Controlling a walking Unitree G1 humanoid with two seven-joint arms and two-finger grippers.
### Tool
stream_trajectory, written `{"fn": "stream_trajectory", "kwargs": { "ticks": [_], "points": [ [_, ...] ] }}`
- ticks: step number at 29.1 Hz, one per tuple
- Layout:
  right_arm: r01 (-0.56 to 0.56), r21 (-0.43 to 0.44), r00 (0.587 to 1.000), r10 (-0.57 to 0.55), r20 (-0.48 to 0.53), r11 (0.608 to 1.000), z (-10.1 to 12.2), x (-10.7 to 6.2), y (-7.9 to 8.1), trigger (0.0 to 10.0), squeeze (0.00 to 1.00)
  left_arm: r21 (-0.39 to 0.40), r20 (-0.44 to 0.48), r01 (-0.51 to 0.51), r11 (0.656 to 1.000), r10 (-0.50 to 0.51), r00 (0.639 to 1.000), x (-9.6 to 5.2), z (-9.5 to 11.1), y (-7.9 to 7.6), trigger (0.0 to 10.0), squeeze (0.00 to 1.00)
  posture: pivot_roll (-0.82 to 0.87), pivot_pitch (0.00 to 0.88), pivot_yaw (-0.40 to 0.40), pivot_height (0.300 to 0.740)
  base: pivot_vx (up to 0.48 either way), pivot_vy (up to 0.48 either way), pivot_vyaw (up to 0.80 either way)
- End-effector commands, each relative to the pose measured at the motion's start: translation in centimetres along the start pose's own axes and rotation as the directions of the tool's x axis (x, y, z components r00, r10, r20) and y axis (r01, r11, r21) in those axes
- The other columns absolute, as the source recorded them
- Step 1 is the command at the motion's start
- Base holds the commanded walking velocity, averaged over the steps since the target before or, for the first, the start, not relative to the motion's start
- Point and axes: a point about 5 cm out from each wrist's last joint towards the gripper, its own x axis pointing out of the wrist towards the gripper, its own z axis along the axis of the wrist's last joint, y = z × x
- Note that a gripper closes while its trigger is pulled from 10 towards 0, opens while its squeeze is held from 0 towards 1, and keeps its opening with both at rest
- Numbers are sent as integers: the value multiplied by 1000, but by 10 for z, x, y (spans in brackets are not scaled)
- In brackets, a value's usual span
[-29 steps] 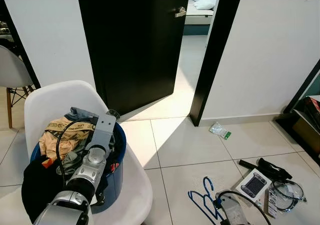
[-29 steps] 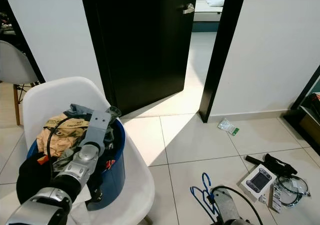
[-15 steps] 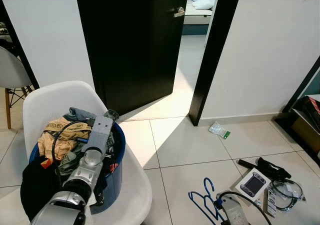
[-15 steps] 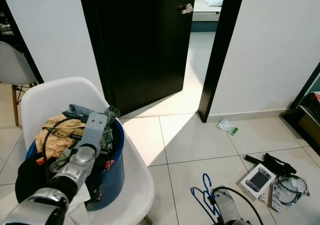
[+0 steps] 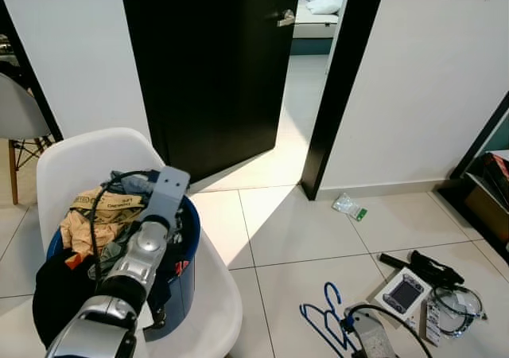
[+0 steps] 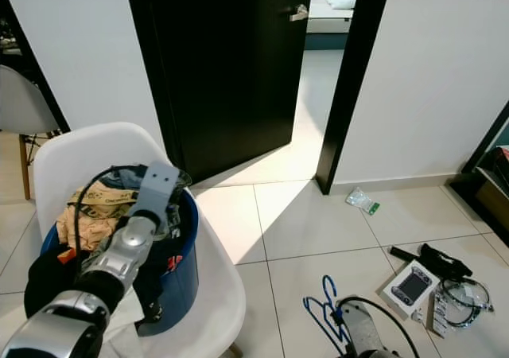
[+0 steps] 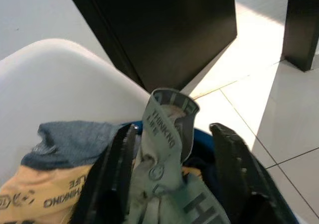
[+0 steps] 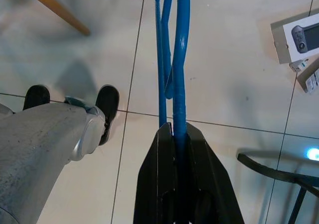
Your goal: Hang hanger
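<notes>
Currently, from the head views, I log these items around the white chair. Blue basket: on the chair seat, heaped with clothes. Left arm: reaching over that basket, its wrist above the pile. Black door: ajar, behind the chair. Blue hangers: low over the floor tiles to the chair's right, just ahead of the right arm. Boxed handheld device and a tangle of cables: farther right of the chair, on the tiles.

Left wrist view. Left gripper: fingers spread apart, straddling a grey-green printed cloth that stands up between them over the basket on the chair; I cannot tell whether they touch it.

Right wrist view. Right gripper: fingers clenched on the hangers' blue wires, which run out from the tips above the tiles. Robot leg and foot: beside it.
</notes>
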Motion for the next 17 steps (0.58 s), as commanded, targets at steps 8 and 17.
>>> {"fn": "stream_trajectory", "kwargs": {
  "ticks": [8,17],
  "points": [
    [1,15,1000,-1,11,1000,-3,-1,0,10000,0,89,-113,-40,995,50,992,2,-12,5,10000,1000,-134,44,-30,740,0,0,0],
    [-5,22,1000,5,16,1000,-7,-1,2,10000,0,116,-153,-82,990,99,983,4,-15,12,10000,1000,-152,72,-21,740,0,0,0]
  ]
}}
